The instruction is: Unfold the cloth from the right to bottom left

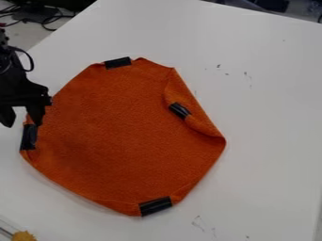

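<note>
An orange cloth (119,136) lies on the white table, with black tape pieces at its top, left and bottom edges. Its right side is folded inward over the cloth as a flap (196,120), and a black tape piece (180,110) sits on this flap's inner edge. At the left edge of the view hangs the black gripper (22,120), its two fingers spread apart with nothing seen between them. The right finger is over or beside the cloth's left edge, just above the left tape piece (29,137); contact cannot be told.
The white table (264,103) extends around the cloth, with small dark marks on its surface. A yellow-orange object (24,236) with a thin rod is at the bottom left corner. Dark cables (41,18) lie beyond the table's upper left edge.
</note>
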Controlling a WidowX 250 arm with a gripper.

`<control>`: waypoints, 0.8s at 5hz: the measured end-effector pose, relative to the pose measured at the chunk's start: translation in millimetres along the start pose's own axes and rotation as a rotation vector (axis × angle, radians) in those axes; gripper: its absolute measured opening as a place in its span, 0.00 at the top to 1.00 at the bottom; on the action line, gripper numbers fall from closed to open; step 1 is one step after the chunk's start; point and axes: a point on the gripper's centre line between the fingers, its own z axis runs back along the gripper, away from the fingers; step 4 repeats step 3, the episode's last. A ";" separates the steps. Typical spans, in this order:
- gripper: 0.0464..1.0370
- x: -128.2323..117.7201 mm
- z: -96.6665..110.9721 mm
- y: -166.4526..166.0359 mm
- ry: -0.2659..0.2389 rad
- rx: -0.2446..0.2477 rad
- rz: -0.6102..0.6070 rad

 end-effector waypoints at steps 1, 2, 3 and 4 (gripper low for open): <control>0.03 6.6 13.3 -3.6 0.036 0.042 -0.051; 0.03 18.3 34.8 -9.9 0.026 0.080 -0.094; 0.04 34.6 30.8 -27.7 0.018 0.089 -0.144; 0.04 34.6 30.8 -27.7 0.018 0.089 -0.144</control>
